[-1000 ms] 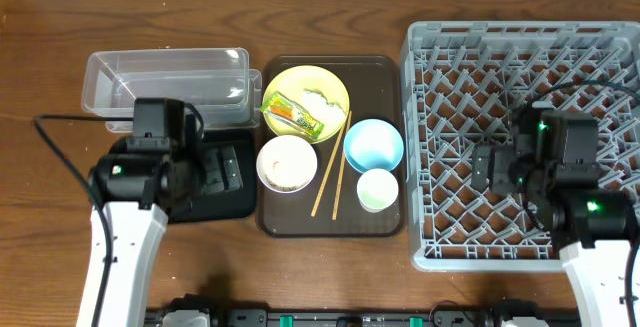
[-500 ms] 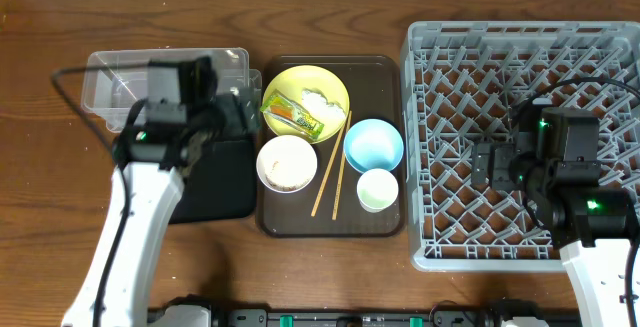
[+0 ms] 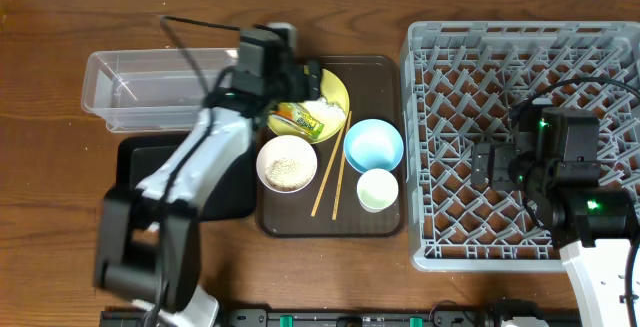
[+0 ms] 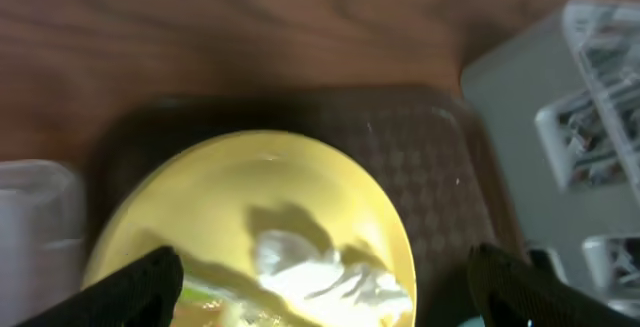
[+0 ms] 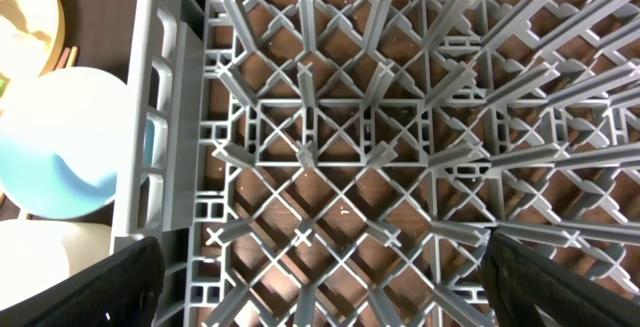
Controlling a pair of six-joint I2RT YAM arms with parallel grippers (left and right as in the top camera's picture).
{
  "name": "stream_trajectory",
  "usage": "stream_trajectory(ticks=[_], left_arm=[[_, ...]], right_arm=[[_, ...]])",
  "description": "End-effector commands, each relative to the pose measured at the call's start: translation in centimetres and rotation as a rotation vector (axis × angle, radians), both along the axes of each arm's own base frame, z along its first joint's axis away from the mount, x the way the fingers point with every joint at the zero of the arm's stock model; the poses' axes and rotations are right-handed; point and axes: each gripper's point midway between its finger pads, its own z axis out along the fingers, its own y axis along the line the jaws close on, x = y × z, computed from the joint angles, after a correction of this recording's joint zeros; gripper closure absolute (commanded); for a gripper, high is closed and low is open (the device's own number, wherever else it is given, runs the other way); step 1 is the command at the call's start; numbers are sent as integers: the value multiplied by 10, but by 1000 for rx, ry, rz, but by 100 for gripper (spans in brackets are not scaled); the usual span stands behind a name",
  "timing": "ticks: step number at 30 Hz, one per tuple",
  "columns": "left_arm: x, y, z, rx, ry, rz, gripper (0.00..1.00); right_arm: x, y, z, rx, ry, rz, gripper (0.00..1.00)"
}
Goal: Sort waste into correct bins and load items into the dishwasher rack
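**Left claw [image 3: 303,75] held wide over waste on yellow plate [image 3: 338,92]**

Overhead: A crumpled snack wrapper [image 3: 297,117] is seen lying on the plate beside a crumpled white tissue [image 3: 320,100], directly under the left claw. The plate is set on a brown tray [image 3: 385,67] with a white bowl [image 3: 287,162], a blue bowl [image 3: 373,144], a green cup [image 3: 377,189] and two chopsticks [image 3: 330,167]. A clear tub [image 3: 150,92] and a black tray [image 3: 235,179] are placed to the left on the wooden surface [image 3: 60,27]. The grey rack [image 3: 520,47] is placed to the right, with the right claw [image 3: 490,167] held over it. The wrapper is judged light, thin and crinkly, and likely to slide on the glazed plate. It is probably best pinched across its raised middle. The tissue is judged soft and light, and likely better gripped than tipped out.

Left wrist: The frame is filled by the plate and tissue, blurred. The fingers [image 4: 140,289] are shown at the lower corners, well apart, with nothing held. A green edge of the wrapper is just caught at lower left.

Right wrist: The rack's pegs are seen below. This claw is likewise spread wide and empty. The blue bowl is glimpsed beyond the rack wall.

No brand or writing can be read; the wrapper's print is too small.
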Motion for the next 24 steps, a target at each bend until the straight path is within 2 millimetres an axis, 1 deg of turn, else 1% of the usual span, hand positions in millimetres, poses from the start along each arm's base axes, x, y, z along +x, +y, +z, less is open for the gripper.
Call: stream_trajectory(ticks=[1, 4, 7, 10, 13, 15, 16, 20, 22, 24], left_arm=[[4, -14, -21, -2, 24, -24, 7], [4, -16, -43, 12, 59, -26, 10], [2, -15, -63, 27, 99, -24, 10], [-1, -15, -74, 33, 125, -24, 14], [-1, -17, -76, 34, 126, -27, 21], [-1, -17, -76, 34, 126, -28, 29], [-2, -17, -77, 35, 130, -28, 32], [-1, -15, -79, 45, 132, -19, 34], [0, -12, -80, 58, 128, -7, 40], [-1, -12, -80, 59, 130, -7, 41]], right_arm=[[3, 2, 9, 12, -20, -1, 1], [2, 3, 8, 14, -14, 1, 1], [1, 3, 7, 14, -10, 1, 1], [1, 3, 7, 14, -9, 0, 1], [1, 3, 7, 13, -8, 1, 1], [1, 3, 7, 13, -8, 1, 1], [1, 3, 7, 13, -8, 1, 1], [1, 3, 7, 14, -8, 1, 1], [0, 3, 7, 14, -6, 1, 1], [0, 3, 6, 13, -3, 1, 1]])
